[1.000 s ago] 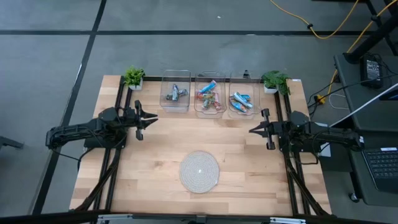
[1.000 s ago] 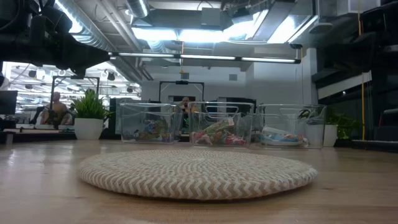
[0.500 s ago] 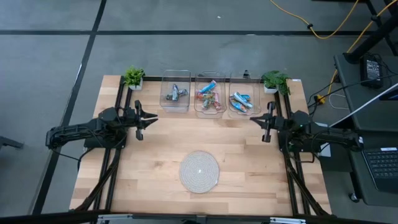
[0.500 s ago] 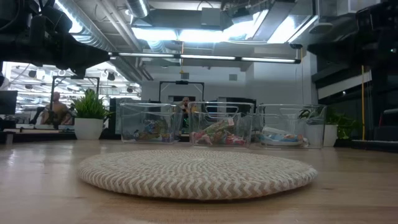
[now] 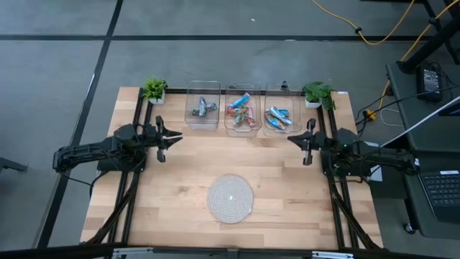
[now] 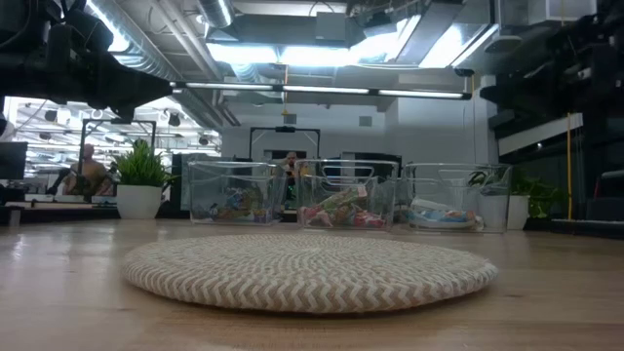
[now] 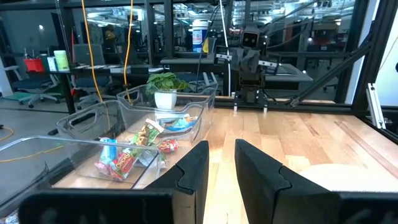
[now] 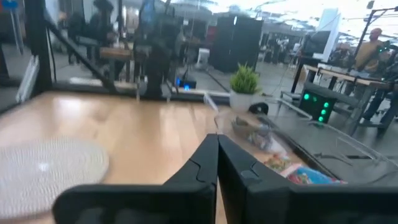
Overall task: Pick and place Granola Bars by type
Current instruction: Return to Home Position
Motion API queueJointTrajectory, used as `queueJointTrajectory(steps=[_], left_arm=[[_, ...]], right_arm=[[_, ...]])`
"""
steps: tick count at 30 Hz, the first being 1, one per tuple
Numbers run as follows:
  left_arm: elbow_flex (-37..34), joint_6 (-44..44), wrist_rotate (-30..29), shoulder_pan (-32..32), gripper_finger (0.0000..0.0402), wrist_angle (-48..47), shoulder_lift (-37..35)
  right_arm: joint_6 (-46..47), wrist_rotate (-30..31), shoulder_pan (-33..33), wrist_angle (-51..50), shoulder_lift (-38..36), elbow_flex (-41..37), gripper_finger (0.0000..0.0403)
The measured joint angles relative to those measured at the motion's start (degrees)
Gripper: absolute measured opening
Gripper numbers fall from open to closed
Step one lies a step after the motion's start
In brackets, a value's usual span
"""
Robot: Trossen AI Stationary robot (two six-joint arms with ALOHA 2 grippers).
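**Foil bars all binned; arms nearly parked**

Sorting looks done. Every one of the bars (image 5: 203, 108) in sight lies inside one of three clear bins along the far edge of the table (image 5: 180, 187).
- Left bin (image 5: 192, 124): grey-blue wrappers.
- Mid bin (image 5: 231, 127): red, green and orange, mixed.
- Right bin (image 5: 270, 131): bright blue.

No bar lies loose on the wood or on the mat (image 5: 230, 198). I cannot tell the count per bin, as the wrappers overlap. By my reading, all that is left is to settle the arms; no pick remains.

Left gripper (image 5: 177, 136): over the table's left side, near the left bin but short of it, pointing inward. Its wrist view shows the fingers a narrow gap apart, with bare wood showing through and nothing held.

Right gripper (image 5: 290, 140): over the right side, just short of the right bin's near corner, pointing inward. Its wrist view shows the two fingers pressed together along their length, with nothing between them.

Changes:
- Against a second ago, the right gripper has swung a little toward the bins.
- Since half a second ago it has barely shifted.
- In the low view, more of the dark arm now fills the upper right corner.
- The left arm, bars, bins and mat are as they were.
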Motion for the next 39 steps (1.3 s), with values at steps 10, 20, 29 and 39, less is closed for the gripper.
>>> queueJointTrajectory(steps=[10,20,29,39], left_arm=[[0.0,0.0,0.0,0.0,0.0072,0.0,0.0],[0.0,0.0,0.0,0.0,0.0072,0.0,0.0],[0.0,0.0,0.0,0.0,0.0072,0.0,0.0],[0.0,0.0,0.0,0.0,0.0072,0.0,0.0]], right_arm=[[-0.8,0.0,0.0,-3.5,0.0,0.0,0.0010],[-0.9,0.0,0.0,-3.5,0.0,0.0,0.0010],[-1.1,0.0,0.0,-3.5,0.0,0.0,0.0010],[-1.2,0.0,0.0,-3.5,0.0,0.0,0.0010]])
